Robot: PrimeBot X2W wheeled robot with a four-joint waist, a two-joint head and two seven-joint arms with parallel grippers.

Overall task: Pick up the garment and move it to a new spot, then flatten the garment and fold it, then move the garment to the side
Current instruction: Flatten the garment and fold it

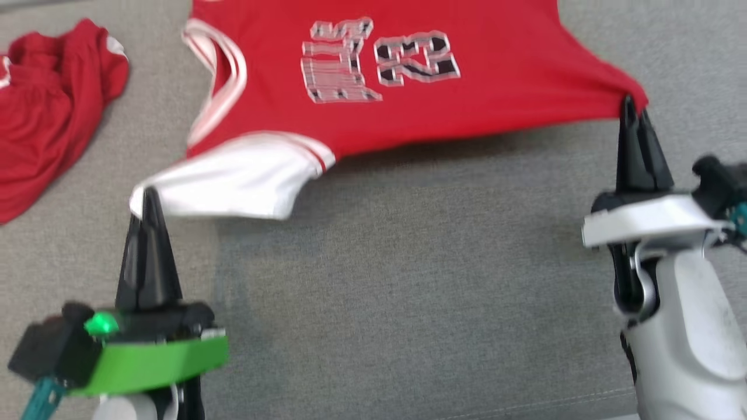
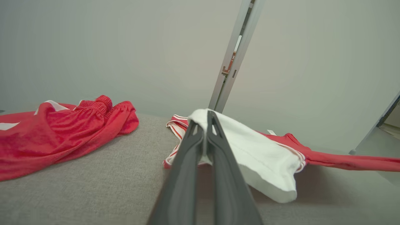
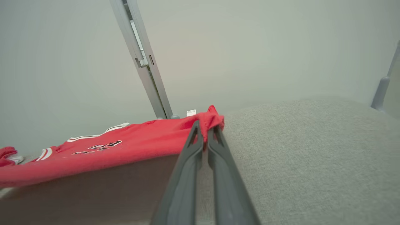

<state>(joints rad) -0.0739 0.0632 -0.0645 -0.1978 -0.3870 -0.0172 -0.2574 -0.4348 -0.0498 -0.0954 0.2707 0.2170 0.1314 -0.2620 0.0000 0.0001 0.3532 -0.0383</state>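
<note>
My left pincer [image 1: 148,198] is pressed shut on the white corner of the garment [image 1: 502,93]. My right pincer [image 1: 634,114] pinches its red corner. The garment is stretched between them, its near edge raised off the grey cushion [image 1: 408,280].

Status, as I judge it: pick-up done. Remaining: placing, flattening, folding, moving aside.

A crumpled red cloth [image 1: 52,111] lies well apart on the left.
</note>
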